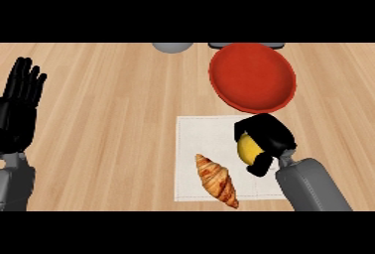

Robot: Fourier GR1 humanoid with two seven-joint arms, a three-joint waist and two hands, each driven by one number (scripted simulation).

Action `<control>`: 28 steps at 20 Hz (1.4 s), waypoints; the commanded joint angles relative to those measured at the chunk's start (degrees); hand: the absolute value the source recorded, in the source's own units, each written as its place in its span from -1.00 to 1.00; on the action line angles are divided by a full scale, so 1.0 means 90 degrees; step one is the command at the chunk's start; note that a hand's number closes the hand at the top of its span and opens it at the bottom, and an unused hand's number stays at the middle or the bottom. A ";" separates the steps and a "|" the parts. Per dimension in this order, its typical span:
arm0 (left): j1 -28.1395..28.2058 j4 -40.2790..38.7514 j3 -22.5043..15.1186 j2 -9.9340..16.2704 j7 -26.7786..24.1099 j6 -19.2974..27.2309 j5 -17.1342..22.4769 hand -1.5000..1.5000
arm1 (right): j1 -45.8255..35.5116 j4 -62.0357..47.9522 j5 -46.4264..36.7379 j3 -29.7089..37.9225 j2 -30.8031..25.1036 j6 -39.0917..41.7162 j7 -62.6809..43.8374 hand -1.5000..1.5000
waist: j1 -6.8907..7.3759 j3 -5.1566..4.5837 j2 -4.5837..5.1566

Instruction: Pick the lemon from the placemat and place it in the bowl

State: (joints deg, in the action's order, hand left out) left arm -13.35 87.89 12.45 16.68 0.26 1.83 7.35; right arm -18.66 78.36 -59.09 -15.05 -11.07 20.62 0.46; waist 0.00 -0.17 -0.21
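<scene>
The lemon (247, 149) sat near the mat's (201, 134) right edge, the right hand (265, 138) curled round it from above. A croissant (217, 180) lay by the mat's lower edge. The red bowl (252, 76) stood beyond the mat's far edge. The left hand (19, 106) rested at the counter's (110, 124) left edge, fingers straight.

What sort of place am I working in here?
Probably a kitchen counter or dining surface: a light wooden top, a white placemat with a croissant on it, and a red bowl beyond.

Wooden counter (110, 124) (pale planks) bears a red bowl (253, 77) and white placemat (201, 134).
</scene>
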 commanded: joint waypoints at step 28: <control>-0.0218 -0.0244 0.0253 0.0279 0.0033 -0.0295 0.0183 0.00 | 0.2060 0.4802 0.3891 0.6067 -0.2532 0.1042 -0.2495 1.00 | -0.0060 0.0002 0.0009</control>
State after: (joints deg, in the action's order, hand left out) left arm -12.28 87.13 14.64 18.25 -0.21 -0.06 8.51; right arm 6.21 116.11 -30.80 38.76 -34.28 26.25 -15.96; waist -1.24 -0.13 -0.32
